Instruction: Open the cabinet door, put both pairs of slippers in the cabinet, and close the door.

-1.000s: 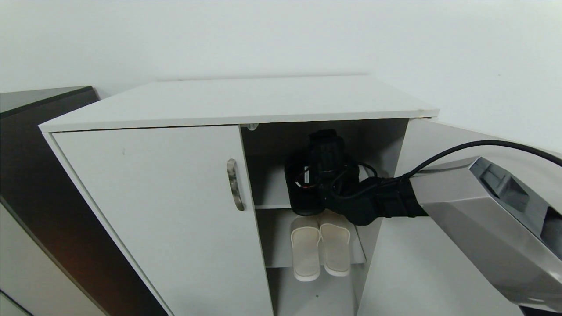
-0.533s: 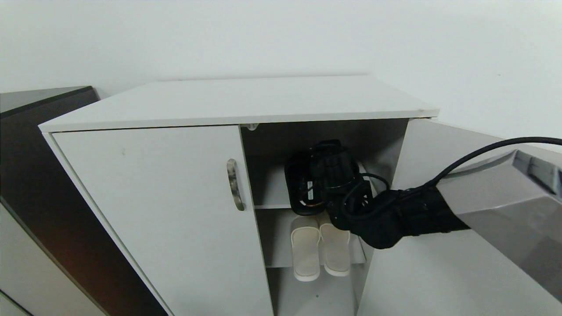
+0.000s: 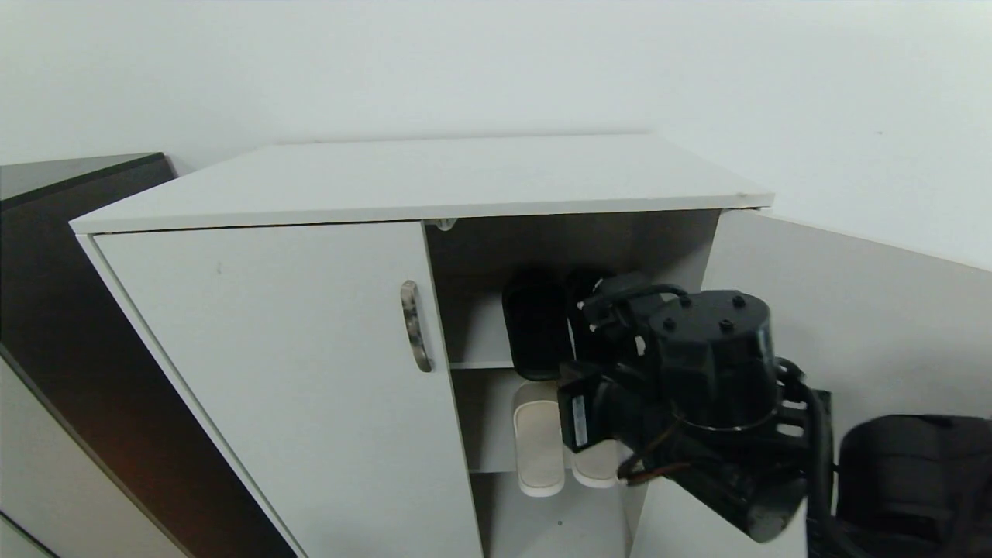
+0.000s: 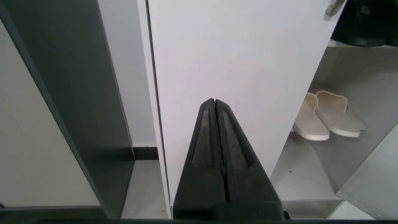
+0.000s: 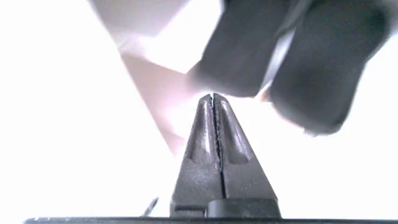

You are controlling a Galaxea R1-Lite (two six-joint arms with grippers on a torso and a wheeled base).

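- Slippers: the black pair [image 3: 536,329] lies on the upper shelf of the cabinet [image 3: 434,178], and the white pair [image 3: 539,446] sits side by side on the shelf below.
- Doors: the right door [image 3: 852,294] is swung wide open, while the left door [image 3: 271,349] is closed, with its handle [image 3: 415,325] at the inner edge.
- Right arm: the right gripper [image 5: 213,99] has its fingers pressed together and empty, near the black pair at the cabinet's opening.
- Left arm: the left gripper [image 4: 215,102] is likewise closed tight with nothing in it, facing the left door.
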